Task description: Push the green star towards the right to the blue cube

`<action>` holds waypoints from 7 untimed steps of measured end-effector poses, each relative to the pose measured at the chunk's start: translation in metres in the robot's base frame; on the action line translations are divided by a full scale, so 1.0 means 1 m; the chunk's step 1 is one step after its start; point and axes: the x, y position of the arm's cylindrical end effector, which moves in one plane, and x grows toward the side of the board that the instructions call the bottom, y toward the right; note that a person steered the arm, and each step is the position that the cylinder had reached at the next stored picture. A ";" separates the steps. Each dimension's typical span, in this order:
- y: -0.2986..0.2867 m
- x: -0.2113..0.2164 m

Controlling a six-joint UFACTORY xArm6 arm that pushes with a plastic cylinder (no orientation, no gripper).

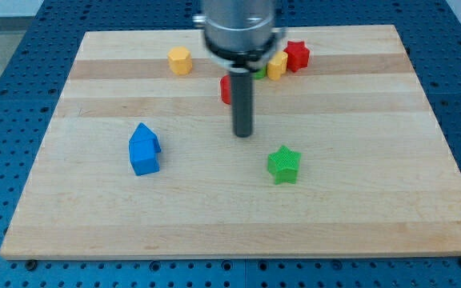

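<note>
Camera view showed my tip [242, 134], a bare rod with no fingers to open or close, standing apart up-left of the green star [283, 164], blue blocks [144, 149] far left, so approach seemed unfinished; contact came next.

The wooden board [358, 224] rests on a blue perforated table [6, 48]. A yellow hexagonal block [180, 60] sits near the board's top edge, left of centre. A red star [298, 55] sits near the top edge, right of centre, touching a yellow block [278, 66] on its left. A green block [260, 73] and a red block [226, 90] are partly hidden.
</note>
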 end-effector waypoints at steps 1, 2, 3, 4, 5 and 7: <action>0.059 0.010; 0.095 0.047; 0.097 0.066; 0.087 0.077; 0.065 0.077; 0.020 0.070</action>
